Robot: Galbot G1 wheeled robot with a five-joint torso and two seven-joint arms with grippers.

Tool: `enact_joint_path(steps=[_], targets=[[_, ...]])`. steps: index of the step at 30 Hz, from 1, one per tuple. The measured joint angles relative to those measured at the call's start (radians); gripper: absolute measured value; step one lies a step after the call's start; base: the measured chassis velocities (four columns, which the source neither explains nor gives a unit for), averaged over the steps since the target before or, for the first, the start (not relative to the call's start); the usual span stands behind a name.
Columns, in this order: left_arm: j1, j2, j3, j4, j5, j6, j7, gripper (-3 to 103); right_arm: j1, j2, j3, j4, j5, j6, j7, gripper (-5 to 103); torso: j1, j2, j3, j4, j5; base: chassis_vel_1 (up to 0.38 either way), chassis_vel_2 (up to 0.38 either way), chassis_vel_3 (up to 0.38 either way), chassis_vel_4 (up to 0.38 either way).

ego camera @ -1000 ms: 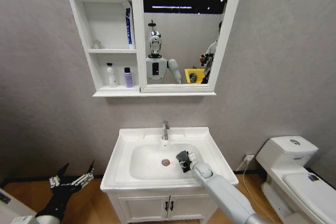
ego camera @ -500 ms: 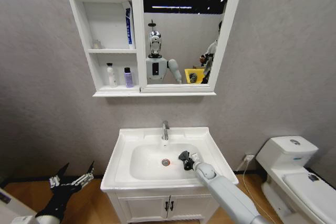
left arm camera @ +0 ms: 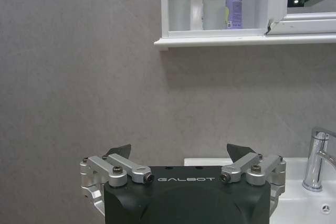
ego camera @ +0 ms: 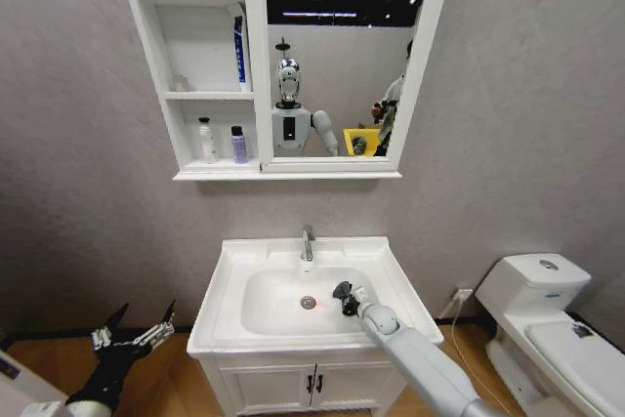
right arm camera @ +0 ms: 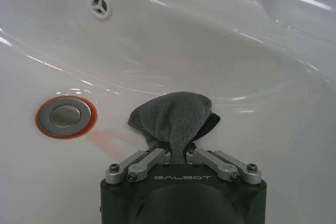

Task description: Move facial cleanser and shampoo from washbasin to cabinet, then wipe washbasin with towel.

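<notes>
Room: grey textured wall; toilet [ego camera: 547,314] at right; wood floor low left.
Washbasin [ego camera: 229,271]: white rect. top on a two-door vanity [ego camera: 293,383], oval bowl, chrome tap [ego camera: 308,241] at back centre, round drain [ego camera: 309,302] w/ orange-red ring; faint reddish smear beside the drain [right arm camera: 65,116] in right wrist view.
Cabinet [ego camera: 256,65]: white, wall-mounted above basin, three open shelves left, framed mirror [ego camera: 342,46] right. Bottom shelf: white bottle [ego camera: 206,140] and purple bottle [ego camera: 238,145], upright, side by side, apart. Middle shelf: blue-and-white tube [ego camera: 238,46] upright at the right wall; small clear item at left, too small to tell.
Towel [right arm camera: 173,119]: dark grey, bunched, no clear long axis; inside bowl, right of drain, near but apart. Bulk lies ahead of the fingers, spread on the bowl surface – appears pressed to it.
R gripper [ego camera: 345,299]: in bowl, pinched tight on towel's near end.
L gripper [ego camera: 132,336]: low, left of vanity, well apart from basin, spread wide, nothing held
</notes>
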Motion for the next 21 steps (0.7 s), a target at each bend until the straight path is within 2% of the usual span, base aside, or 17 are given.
enact_joint_path(steps=[2, 8, 13, 16, 18, 19, 21], targets=[[0.0, 0.0, 0.0, 0.0, 0.0, 0.0, 0.0, 100, 0.016, 0.059, 0.014, -0.062, 0.034, 0.007, -0.009, 8, 0.0, 0.0, 0.0, 0.0002, -0.0004, 0.0, 0.0, 0.0, 0.0], [0.0, 0.0, 0.0, 0.0, 0.0, 0.0, 0.0, 100, 0.029, 0.107, 0.036, -0.116, 0.085, 0.012, -0.015, 8, 0.0, 0.0, 0.0, 0.0, -0.0001, 0.0, 0.0, 0.0, 0.0], [0.0, 0.0, 0.0, 0.0, 0.0, 0.0, 0.0, 100, 0.064, 0.184, 0.062, -0.21, 0.142, 0.024, -0.026, 8, 0.0, 0.0, 0.0, -0.0004, 0.0003, 0.0, 0.0, 0.0, 0.0], [0.0, 0.0, 0.0, 0.0, 0.0, 0.0, 0.0, 100, 0.068, 0.193, 0.063, -0.218, 0.15, 0.024, -0.026, 8, 0.0, 0.0, 0.0, -0.0005, 0.0003, 0.0, 0.0, 0.0, 0.0], [0.0, 0.0, -0.001, 0.0, 0.0, 0.0, -0.001, 100, 0.084, 0.23, 0.064, -0.24, 0.196, 0.017, -0.023, 8, 0.0, -0.001, 0.001, 0.0003, 0.0011, 0.0, 0.0, 0.0, 0.0], [0.0, 0.0, 0.0, 0.0, 0.0, 0.0, 0.001, 100, 0.089, 0.238, 0.064, -0.241, 0.218, 0.005, -0.017, 8, 0.0, -0.001, 0.001, -0.001, -0.0003, 0.0, 0.0, 0.0, 0.0], [0.0, 0.0, 0.0, 0.0, 0.0, 0.0, -0.002, 100, 0.092, 0.248, 0.061, -0.241, 0.238, -0.004, -0.01, 8, 0.001, -0.001, 0.001, -0.0017, -0.0001, 0.0, 0.0, 0.0, 0.0]])
